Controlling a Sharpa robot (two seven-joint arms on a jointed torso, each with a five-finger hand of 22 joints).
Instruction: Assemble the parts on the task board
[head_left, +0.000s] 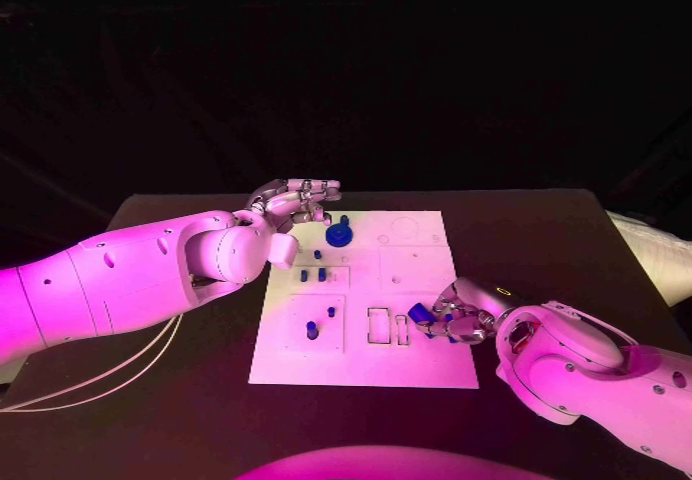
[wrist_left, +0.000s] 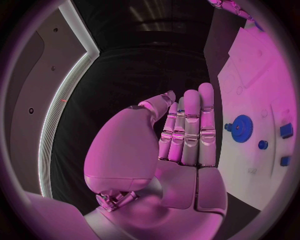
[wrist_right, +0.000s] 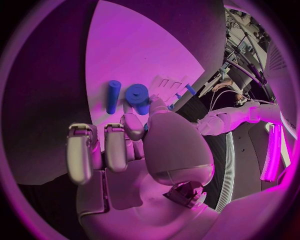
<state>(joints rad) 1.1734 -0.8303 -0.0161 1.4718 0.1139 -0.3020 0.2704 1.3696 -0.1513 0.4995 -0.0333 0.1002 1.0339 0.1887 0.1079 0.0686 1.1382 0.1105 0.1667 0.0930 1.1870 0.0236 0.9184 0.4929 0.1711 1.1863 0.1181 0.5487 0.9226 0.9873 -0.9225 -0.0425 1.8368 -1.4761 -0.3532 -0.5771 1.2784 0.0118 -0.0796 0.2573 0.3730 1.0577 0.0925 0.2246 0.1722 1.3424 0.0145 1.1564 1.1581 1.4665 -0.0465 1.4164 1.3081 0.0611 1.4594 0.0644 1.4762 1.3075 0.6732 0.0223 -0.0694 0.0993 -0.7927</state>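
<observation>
Judging from how the pieces lie, the assembly looks partly done, with more left than finished. On the black bench (head_left: 173, 385) the flat white rectangular task board (head_left: 418, 365) carries several small blue plastic parts. A blue toothed gear wheel (head_left: 338, 236) sits near the board's far edge, seemingly seated, and shows plainly in the left wrist view (wrist_left: 241, 128). Nearer the board's middle a few small blue blocks and pegs (head_left: 313, 273) appear to stand in their recesses, and another blue peg (head_left: 313, 329) stands in the square panel at the board's near left. Two narrow slots (head_left: 378, 326) just beside the right hand look unfilled.

The silver left hand (head_left: 296, 203) hovers at the board's far left corner, just beside the gear; its fingers are straight and close together, with nothing in them (wrist_left: 187, 135).

The silver right hand (head_left: 464, 312) is raised over the board's near right edge, fingers bent over a small cluster of blue parts. In the right wrist view a blue cylindrical rod (wrist_right: 113, 96) lies on the board just beyond the fingertips (wrist_right: 132, 125); a short blue round-headed part is held between the thumb and fingertips, off the board.

What remains, by my reading, is picking up the loose rod and setting both pieces into the empty slots
</observation>
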